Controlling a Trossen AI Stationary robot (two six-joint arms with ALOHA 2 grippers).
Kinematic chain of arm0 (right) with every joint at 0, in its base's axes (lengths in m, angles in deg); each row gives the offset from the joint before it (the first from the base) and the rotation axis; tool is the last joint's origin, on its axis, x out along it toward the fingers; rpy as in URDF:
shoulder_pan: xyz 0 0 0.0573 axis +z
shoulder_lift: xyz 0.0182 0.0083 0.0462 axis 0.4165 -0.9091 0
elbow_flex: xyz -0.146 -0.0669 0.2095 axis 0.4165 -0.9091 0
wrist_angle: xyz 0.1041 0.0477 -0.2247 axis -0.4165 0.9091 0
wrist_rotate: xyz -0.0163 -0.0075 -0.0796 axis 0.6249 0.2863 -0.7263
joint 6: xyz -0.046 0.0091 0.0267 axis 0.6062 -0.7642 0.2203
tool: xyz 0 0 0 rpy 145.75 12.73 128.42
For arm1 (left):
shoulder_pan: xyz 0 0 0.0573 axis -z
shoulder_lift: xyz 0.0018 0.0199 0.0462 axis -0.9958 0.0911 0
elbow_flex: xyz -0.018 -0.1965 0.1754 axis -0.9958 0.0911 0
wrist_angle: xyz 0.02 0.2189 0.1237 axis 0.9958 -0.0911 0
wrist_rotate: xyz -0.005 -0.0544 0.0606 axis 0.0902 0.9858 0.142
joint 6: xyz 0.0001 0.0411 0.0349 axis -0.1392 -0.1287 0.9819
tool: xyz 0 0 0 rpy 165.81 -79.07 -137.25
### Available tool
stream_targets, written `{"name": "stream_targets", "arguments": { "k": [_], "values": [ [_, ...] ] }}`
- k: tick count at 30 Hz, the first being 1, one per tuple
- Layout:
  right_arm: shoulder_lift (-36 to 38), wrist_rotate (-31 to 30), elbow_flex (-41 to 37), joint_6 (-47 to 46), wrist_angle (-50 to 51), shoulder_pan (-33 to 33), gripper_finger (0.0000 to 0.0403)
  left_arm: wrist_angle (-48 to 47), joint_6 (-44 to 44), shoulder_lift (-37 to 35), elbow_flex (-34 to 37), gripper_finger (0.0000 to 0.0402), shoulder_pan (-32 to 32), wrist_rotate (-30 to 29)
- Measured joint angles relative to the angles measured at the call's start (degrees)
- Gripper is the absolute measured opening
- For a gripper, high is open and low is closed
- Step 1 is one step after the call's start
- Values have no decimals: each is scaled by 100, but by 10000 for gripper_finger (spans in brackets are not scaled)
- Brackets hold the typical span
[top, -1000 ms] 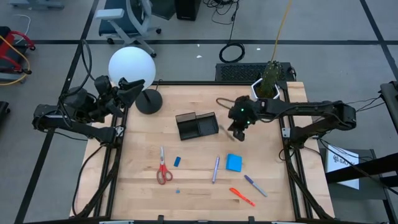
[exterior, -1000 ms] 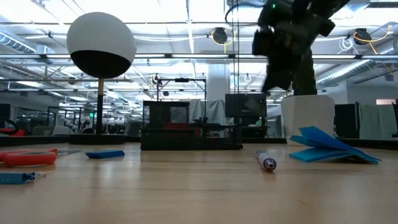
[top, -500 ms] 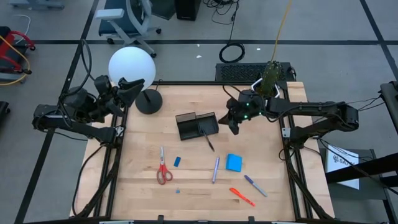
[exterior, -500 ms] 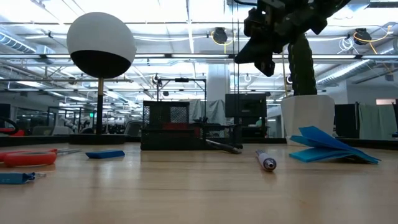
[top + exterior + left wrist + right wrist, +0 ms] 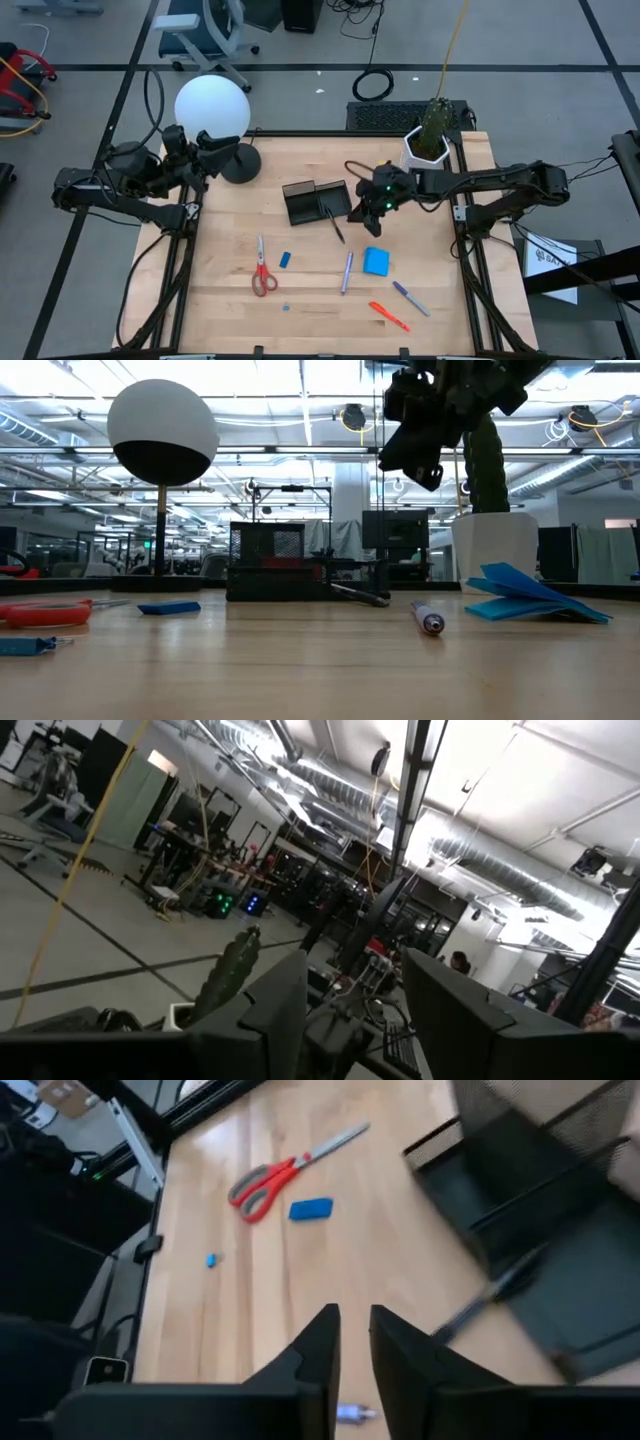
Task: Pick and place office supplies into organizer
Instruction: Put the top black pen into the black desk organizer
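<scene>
The black organizer [image 5: 317,202] stands mid-table. A black pen [image 5: 333,222] leans over its near wall, one end in the right compartment and the other on the table [image 5: 495,1295]. My right gripper [image 5: 362,215] hovers just right of that pen, slightly open and empty [image 5: 353,1342]. Nearer the front lie red-handled scissors [image 5: 262,270], a blue eraser [image 5: 285,259], a grey-purple pen [image 5: 346,271], a blue notepad [image 5: 376,261], a purple pen [image 5: 411,298] and an orange marker [image 5: 389,316]. My left gripper [image 5: 215,150] waits raised at the far left, open [image 5: 355,1015].
A white globe lamp [image 5: 211,108] on a dark round base [image 5: 238,163] stands at the far left beside my left gripper. A white plant pot [image 5: 428,147] sits at the far right. A tiny blue piece [image 5: 285,307] lies near the front edge.
The black pen has left my right gripper and dropped: it now lies slanted, one end in the organizer's right compartment and the other on the table. My right gripper has drawn back from it and swung a little toward the table's left, staying above the table.
</scene>
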Motion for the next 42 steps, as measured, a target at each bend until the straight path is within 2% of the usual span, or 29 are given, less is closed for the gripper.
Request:
{"name": "stream_targets", "arguments": {
  "k": [8, 14, 26, 30, 34, 37, 42],
  "values": [
    [-636, -32, 502, -164, 14, 324, 123, -2, 137, 0, 0, 170, 1, 12],
    [-813, -435, 764, -280, 44, 352, 147, -4, 17, 0, 0, 170, 7, 114],
    [-786, -651, 762, -960, 604, 352, 140, -4, 8, 0, 0, 170, 7, 114],
    [-786, -906, 762, -1441, 803, 352, 139, -4, 14, 0, 0, 170, 7, 114],
    [-786, -1462, 764, -2279, 989, 380, 135, -4, 18, 0, 0, 170, 6, 114],
    [-1038, -1827, 1084, -2888, 1549, 457, 131, -4, 15, 0, 0, 170, 5, 114],
    [-1767, -1967, 2007, -2985, 2753, 621, 130, -4, 14, 0, 0, 170, 7, 114]
  ]
}}
